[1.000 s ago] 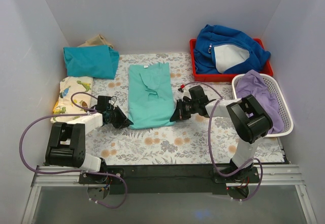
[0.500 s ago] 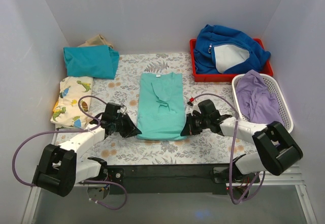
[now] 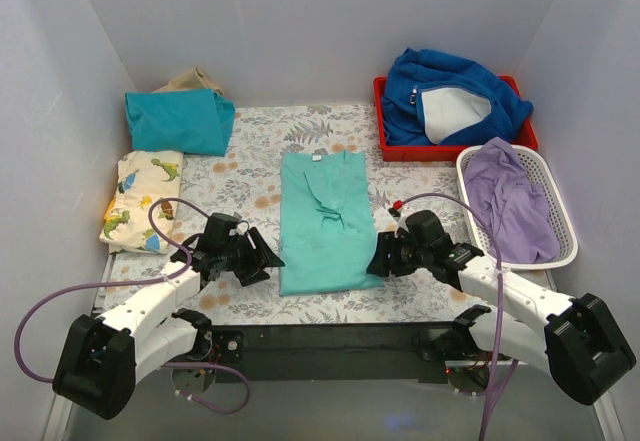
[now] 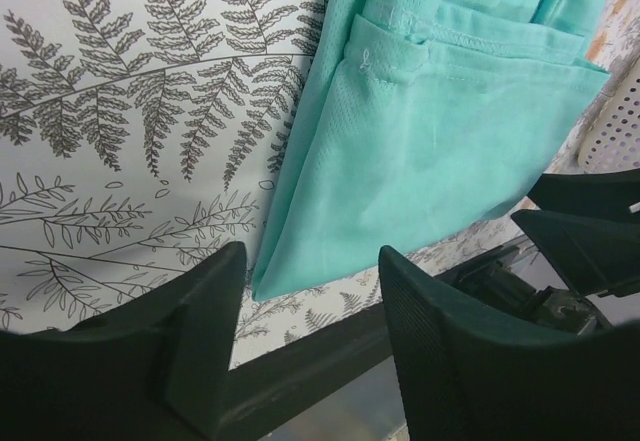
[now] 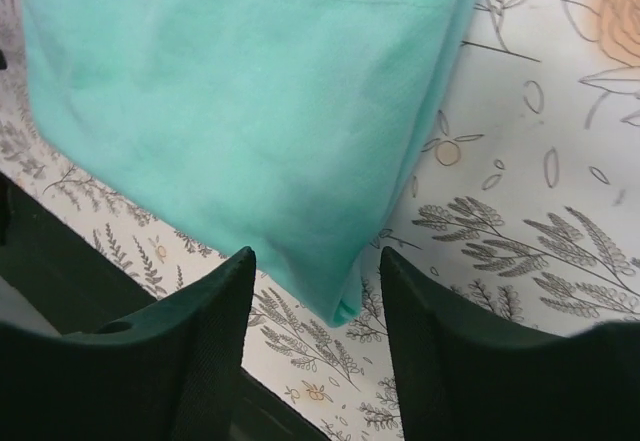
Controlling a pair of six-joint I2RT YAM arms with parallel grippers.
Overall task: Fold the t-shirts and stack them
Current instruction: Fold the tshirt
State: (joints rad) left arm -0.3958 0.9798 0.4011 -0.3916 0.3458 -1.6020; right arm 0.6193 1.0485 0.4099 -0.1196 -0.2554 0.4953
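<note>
Now both arms have let go of the mint-turquoise t-shirt.
A second ago it was pinched and dragged toward the near edge of the table. It lies flat mid-table, and the left gripper and right gripper sit beside its near corners, jaws apart and empty. The pull looks finished, and a crosswise fold likely follows before stacking by the teal folded t-shirt.

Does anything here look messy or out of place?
Mostly tidy. The mint shirt has a bunched crease across its middle, and the blue jacket is heaped unfolded, spilling over the rim of its red tray.
</note>
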